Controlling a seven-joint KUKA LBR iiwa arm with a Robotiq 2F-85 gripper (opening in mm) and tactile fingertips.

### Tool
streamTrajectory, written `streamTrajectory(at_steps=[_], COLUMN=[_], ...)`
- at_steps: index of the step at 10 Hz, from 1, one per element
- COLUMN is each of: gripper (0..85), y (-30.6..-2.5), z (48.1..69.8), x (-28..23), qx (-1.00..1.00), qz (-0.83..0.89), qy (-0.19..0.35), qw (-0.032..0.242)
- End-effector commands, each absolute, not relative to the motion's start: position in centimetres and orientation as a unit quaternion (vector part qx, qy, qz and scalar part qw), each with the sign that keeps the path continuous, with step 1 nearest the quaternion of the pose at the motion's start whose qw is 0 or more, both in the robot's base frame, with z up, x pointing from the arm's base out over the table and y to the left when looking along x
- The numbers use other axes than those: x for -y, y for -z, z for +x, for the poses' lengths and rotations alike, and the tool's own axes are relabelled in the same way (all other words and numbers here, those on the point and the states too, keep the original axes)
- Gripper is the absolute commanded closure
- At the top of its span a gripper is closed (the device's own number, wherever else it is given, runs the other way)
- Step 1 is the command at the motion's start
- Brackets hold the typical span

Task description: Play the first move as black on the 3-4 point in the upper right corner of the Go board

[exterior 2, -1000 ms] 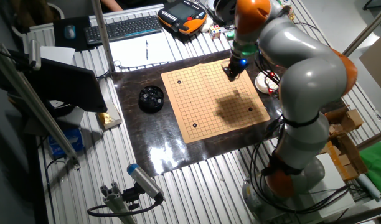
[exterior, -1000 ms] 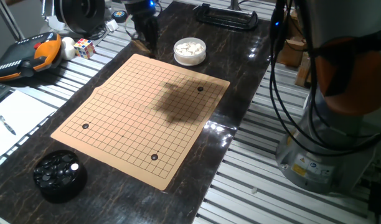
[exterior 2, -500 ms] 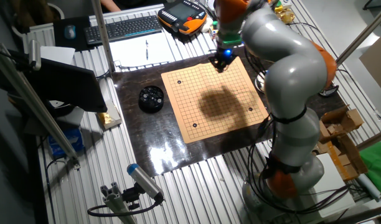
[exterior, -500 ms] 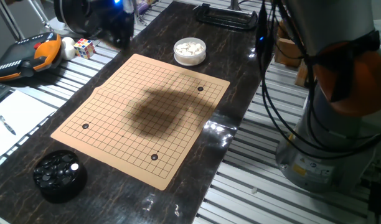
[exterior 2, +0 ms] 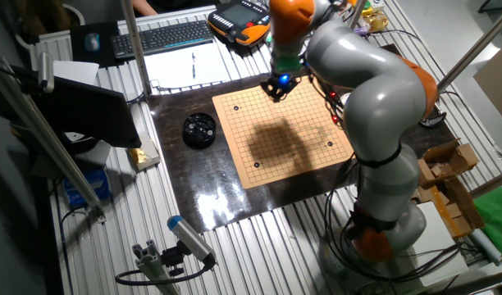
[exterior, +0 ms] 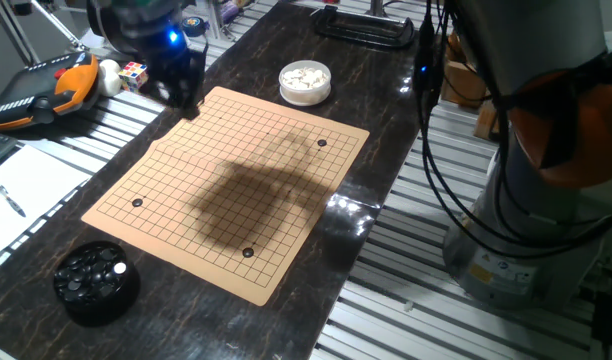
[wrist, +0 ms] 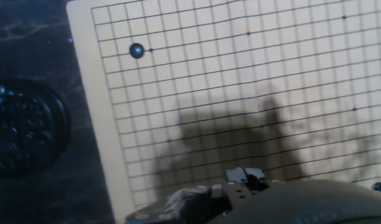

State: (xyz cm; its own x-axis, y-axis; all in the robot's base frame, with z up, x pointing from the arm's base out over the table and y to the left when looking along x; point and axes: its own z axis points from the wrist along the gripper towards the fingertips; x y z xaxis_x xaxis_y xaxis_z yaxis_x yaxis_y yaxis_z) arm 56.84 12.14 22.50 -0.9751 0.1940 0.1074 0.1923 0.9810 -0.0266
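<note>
Jaws: too dark and blurry – cannot tell.
Gripper (exterior: 176, 80): hangs over the middle of the Go board (exterior: 226, 180), touching nothing.
Arm (exterior 2: 349, 74): bent over the board.

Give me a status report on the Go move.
Gripper over the tan wooden Go board's middle; grip state unclear. Round black bowl of black stones sits off the near corner, untouched. Three black stones on board; path clear.

Go board (exterior: 236, 180), tan, thin dark grid, flat on worktop, gripper (exterior: 181, 85) above its middle; three black stones, one (wrist: 136, 50) well apart from gripper
</note>
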Motion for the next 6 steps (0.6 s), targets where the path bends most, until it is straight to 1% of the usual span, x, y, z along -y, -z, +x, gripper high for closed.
streamTrajectory(at_steps=[1, 3, 6], gripper=[84.3, 84.3, 84.3], y=[-22.06, -21.28, -21.21], z=[56.82, 56.99, 57.06], x=[-21.52, -21.94, -21.92], qx=[0.993, 0.992, 0.991], qz=[-0.106, -0.117, -0.124], qy=[-0.008, -0.006, -0.003], qw=[0.053, 0.050, 0.050])
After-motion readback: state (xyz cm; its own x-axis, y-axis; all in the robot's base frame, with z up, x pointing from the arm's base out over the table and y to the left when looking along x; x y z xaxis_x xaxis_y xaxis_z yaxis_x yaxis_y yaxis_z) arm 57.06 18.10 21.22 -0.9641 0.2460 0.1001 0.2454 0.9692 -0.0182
